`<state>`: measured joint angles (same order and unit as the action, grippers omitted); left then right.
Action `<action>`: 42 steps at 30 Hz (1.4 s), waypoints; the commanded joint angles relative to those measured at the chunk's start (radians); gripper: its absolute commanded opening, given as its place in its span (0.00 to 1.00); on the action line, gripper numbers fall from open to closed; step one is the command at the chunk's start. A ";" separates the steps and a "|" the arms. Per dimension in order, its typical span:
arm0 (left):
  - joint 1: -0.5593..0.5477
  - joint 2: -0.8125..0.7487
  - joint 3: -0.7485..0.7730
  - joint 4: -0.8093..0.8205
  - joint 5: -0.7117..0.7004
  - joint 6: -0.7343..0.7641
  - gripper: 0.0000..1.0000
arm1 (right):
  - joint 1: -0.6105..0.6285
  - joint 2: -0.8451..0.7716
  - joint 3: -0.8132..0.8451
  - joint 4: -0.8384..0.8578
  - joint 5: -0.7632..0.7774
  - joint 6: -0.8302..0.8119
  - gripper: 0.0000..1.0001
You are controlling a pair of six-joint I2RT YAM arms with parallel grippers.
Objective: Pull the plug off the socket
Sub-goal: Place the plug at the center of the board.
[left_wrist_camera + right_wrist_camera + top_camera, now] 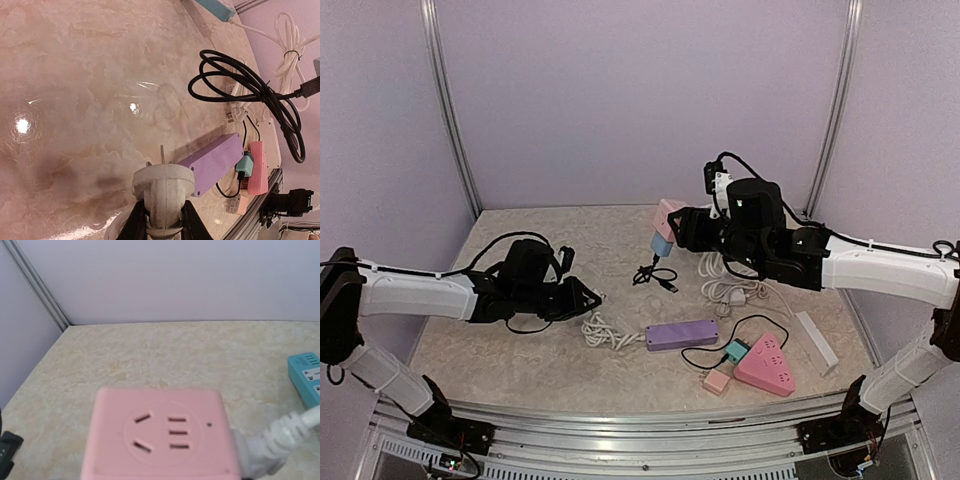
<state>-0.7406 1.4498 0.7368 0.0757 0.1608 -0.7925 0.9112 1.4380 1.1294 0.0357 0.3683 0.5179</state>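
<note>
Pink socket cube gripped by right fingers; left fingers clench white plug.

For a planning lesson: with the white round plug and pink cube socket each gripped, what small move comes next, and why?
Probably lower the left gripper and open it to lay the white round plug on the beige table. The plug's pin stands bare, and the pink cube socket in the right gripper shows empty slots.

Left claw clamps white plug — purple strip just beside.
</note>
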 commanded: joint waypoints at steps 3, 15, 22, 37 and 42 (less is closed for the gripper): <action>-0.010 -0.001 -0.044 -0.001 -0.072 -0.038 0.30 | -0.007 -0.069 -0.010 0.103 0.019 -0.009 0.00; 0.012 -0.061 -0.044 -0.108 -0.171 0.030 0.93 | -0.008 -0.083 -0.029 0.101 -0.003 0.004 0.00; 0.096 -0.213 0.032 -0.290 -0.280 0.212 0.99 | -0.009 -0.106 -0.040 0.116 -0.008 -0.001 0.00; 0.275 -0.068 0.424 -0.210 0.519 0.673 0.99 | -0.037 -0.139 -0.142 0.348 -0.173 0.084 0.00; 0.186 -0.038 0.380 -0.202 0.412 0.728 0.99 | -0.034 -0.112 -0.135 0.358 -0.186 0.107 0.00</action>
<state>-0.4923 1.3819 1.1416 -0.1314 0.5678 -0.1490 0.8814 1.3434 0.9783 0.2424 0.1986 0.6094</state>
